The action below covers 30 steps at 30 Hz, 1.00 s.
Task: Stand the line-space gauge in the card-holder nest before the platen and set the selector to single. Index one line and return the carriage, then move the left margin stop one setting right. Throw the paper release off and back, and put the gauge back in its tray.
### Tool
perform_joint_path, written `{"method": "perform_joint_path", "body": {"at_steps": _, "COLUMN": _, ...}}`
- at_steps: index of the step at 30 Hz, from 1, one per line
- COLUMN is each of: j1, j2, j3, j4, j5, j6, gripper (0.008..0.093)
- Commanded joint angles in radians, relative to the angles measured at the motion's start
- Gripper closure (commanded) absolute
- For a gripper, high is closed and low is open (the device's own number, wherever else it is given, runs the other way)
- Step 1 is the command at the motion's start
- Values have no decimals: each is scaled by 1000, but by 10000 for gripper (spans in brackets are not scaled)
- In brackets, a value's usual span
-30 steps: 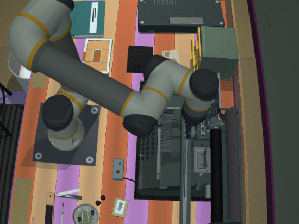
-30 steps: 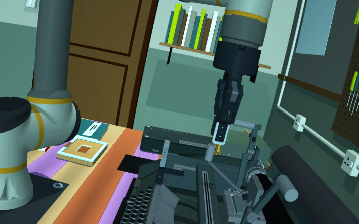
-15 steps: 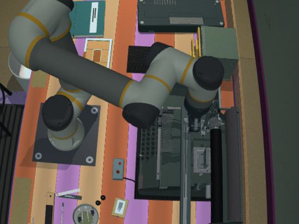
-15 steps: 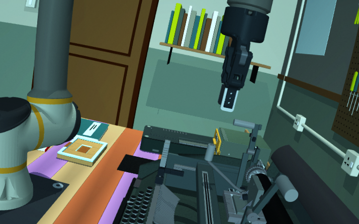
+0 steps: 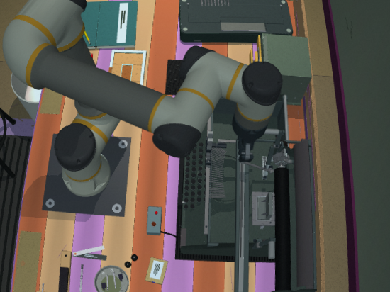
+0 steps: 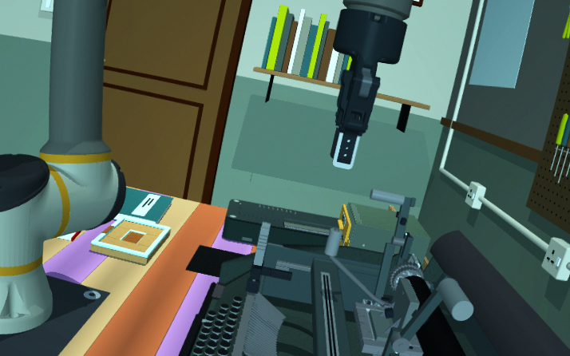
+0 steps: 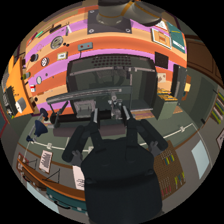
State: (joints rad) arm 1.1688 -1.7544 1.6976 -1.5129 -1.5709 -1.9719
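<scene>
The line-space gauge cannot be made out for certain in any frame; the card-holder nest before the black platen shows a pale grey frame. The wooden tray with a white rim lies on the desk to the left of the typewriter. The carriage-return lever with its grey knob rises at the typewriter's far end, near the ratchet wheel. My gripper hangs high above that lever, pointing down, open and empty.
Behind the typewriter lie a dark flat case and a green box. A teal notebook sits near the tray. A two-button pendant and small parts lie at the desk's near end. My arm's elbow is far to the left of the keyboard.
</scene>
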Motion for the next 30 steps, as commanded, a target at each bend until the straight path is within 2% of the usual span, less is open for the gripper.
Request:
{"method": "perform_joint_path", "body": {"at_steps": 1, "j1": 12, "j2": -15, "j3": 10, "j4": 3, "j5": 0, "j6": 10, "gripper": 494}}
{"method": "perform_joint_path", "body": {"at_steps": 8, "j1": 110, "j2": -114, "j3": 80, "j4": 31, "j5": 0, "j6": 108, "gripper": 494}}
{"method": "perform_joint_path", "body": {"at_steps": 12, "j1": 158, "j2": -150, "j3": 103, "j4": 44, "j5": 0, "j6": 157, "gripper": 494}}
{"method": "perform_joint_path", "body": {"at_steps": 23, "j1": 181, "j2": -165, "j3": 119, "j4": 44, "j5": 0, "j6": 180, "gripper": 494}}
{"method": "perform_joint_path", "body": {"at_steps": 30, "j1": 181, "j2": -169, "j3": 178, "j4": -10, "j5": 0, "j6": 181, "gripper": 494}}
